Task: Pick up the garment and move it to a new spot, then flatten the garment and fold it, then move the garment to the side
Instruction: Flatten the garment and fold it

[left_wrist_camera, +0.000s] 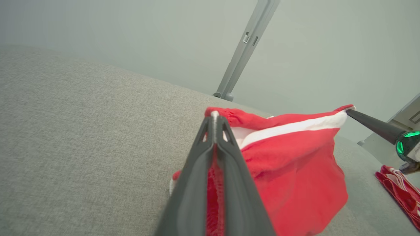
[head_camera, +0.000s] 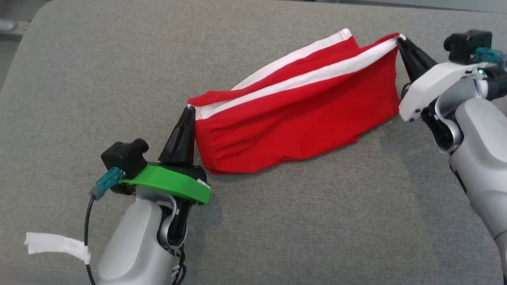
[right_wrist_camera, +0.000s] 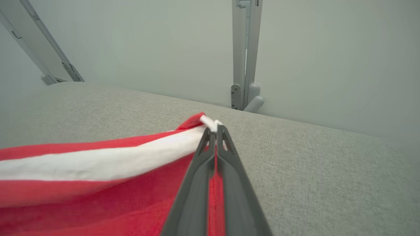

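The left arm reaches forward low over the table (head_camera: 79,79), forearm rising from the near edge, a green bracket (head_camera: 170,182) at its wrist. The left tool (head_camera: 190,111) points up and away, clenched on one end of the white band of the red garment (head_camera: 301,118). The right arm comes in from the right side, bent at the wrist. The right tool (head_camera: 400,39) angles back toward the left one, clamped on the band's other end.

The garment hangs stretched between the two tool tips, its lower hem brushing the table. A white tape tag (head_camera: 55,243) sits on the cable (head_camera: 86,221) beside the left forearm.

Bare table lies ahead of and outboard of the left tool, out to a rounded corner. Behind the right tool lies a second red-and-white cloth (left_wrist_camera: 398,190).
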